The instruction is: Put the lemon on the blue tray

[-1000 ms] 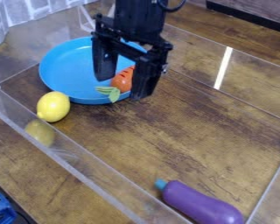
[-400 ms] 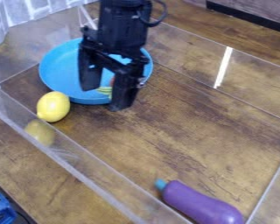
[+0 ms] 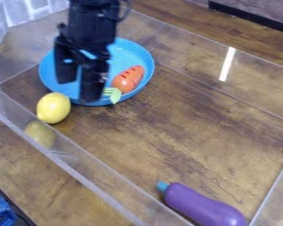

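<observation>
The lemon [image 3: 54, 107] is a small bright yellow fruit lying on the wooden table, just off the front-left rim of the blue tray [image 3: 138, 54]. An orange carrot [image 3: 128, 78] with green leaves rests inside the tray's right half. My black gripper [image 3: 80, 76] hangs open over the tray's left side, up and to the right of the lemon, with nothing between its fingers [image 3: 65, 72]. The gripper body hides part of the tray's inside.
A purple eggplant [image 3: 204, 208] lies near the front right. Clear plastic walls [image 3: 61, 163] fence the table on the left and front. Bare wooden tabletop [image 3: 179, 132] spreads between the tray and the eggplant.
My gripper has moved left across the tray, from over the carrot toward the lemon's side, still open. The carrot is now uncovered. The lemon has not moved.
</observation>
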Robot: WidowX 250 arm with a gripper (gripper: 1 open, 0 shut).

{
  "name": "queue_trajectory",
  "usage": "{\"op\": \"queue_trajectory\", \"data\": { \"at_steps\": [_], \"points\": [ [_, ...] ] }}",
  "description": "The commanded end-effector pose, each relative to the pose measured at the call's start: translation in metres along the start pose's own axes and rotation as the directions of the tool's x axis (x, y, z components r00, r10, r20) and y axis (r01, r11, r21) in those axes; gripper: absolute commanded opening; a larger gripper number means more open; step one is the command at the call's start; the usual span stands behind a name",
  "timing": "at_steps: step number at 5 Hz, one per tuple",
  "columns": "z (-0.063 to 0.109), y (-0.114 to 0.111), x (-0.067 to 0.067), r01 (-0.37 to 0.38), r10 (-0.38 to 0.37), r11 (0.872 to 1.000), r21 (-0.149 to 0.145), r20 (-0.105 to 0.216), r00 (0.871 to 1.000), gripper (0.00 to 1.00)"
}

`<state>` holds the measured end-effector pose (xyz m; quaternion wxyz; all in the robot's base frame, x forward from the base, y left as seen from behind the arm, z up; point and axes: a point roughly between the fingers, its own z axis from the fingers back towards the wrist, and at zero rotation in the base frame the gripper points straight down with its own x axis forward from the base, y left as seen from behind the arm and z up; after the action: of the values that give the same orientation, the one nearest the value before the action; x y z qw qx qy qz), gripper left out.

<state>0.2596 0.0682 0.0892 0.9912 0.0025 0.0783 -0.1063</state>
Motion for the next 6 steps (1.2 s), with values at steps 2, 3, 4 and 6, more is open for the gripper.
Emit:
{"op": "queue_trajectory", "data": {
  "at_steps": [2, 3, 4, 6],
  "points": [
    [0.002, 0.048, -0.010, 0.008, -0.011, 0.999, 0.044, 0.077, 0.997, 1.00],
    [-0.007, 0.056, -0.009, 0.015, -0.019, 0.999, 0.045, 0.090, 0.996, 1.00],
    [-0.020, 0.060, -0.006, 0.061, -0.067, 0.997, 0.053, 0.105, 0.992, 1.00],
    [-0.043, 0.070, 0.002, 0.121, -0.129, 0.990, 0.067, 0.135, 0.982, 1.00]
  ]
}}
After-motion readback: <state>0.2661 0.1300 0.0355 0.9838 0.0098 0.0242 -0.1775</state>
